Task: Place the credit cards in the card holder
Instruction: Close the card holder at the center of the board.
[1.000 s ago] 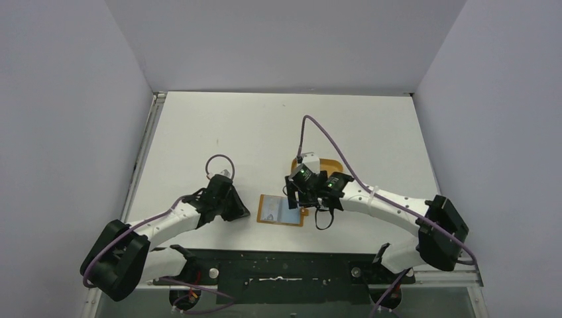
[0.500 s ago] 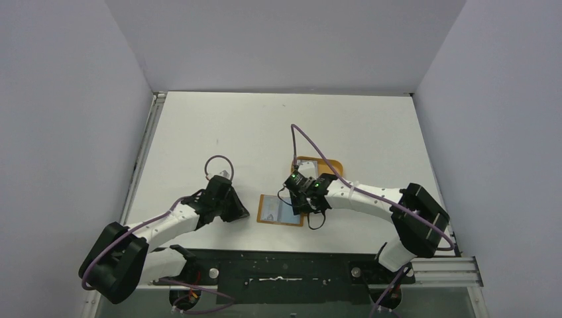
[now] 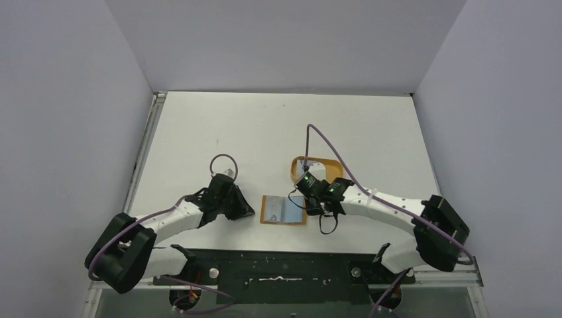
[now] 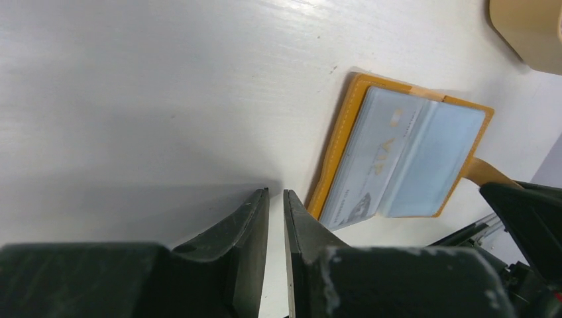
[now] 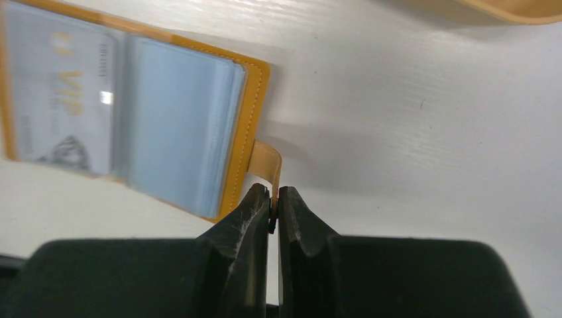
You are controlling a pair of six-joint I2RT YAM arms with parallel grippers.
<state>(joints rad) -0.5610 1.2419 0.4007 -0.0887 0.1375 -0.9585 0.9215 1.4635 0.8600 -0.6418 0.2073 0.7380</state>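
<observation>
The holder (image 3: pixel 283 209) is a flat tan-orange wallet with pale stitching, lying open on the table (image 3: pixel 265 132) near its 6 o'clock edge, between the two grippers; both inner halves face up. The half toward 9 o'clock carries a silvery card (image 4: pixel 371 159) with gold "VIP" lettering; it lies within the holder's outline, in its clear sleeve. The half toward 3 o'clock shows plain light-blue clear sleeves, with no card to be seen in them; whether any cards lie beneath, I cannot tell. A short tan strap (image 5: pixel 267 162) curls up from the holder's 3 o'clock edge; the right gripper (image 5: pixel 274 199) is clamped on its end, jaws pressed together around it. The left gripper (image 4: pixel 276 205) sits at the holder's 9 o'clock side, just beside its edge; its jaws are nearly together with only a thin slit between them and nothing in it. An orange tray (image 3: pixel 311 167) stands at 1 o'clock from the holder, apart from it; its contents cannot be made out.
</observation>
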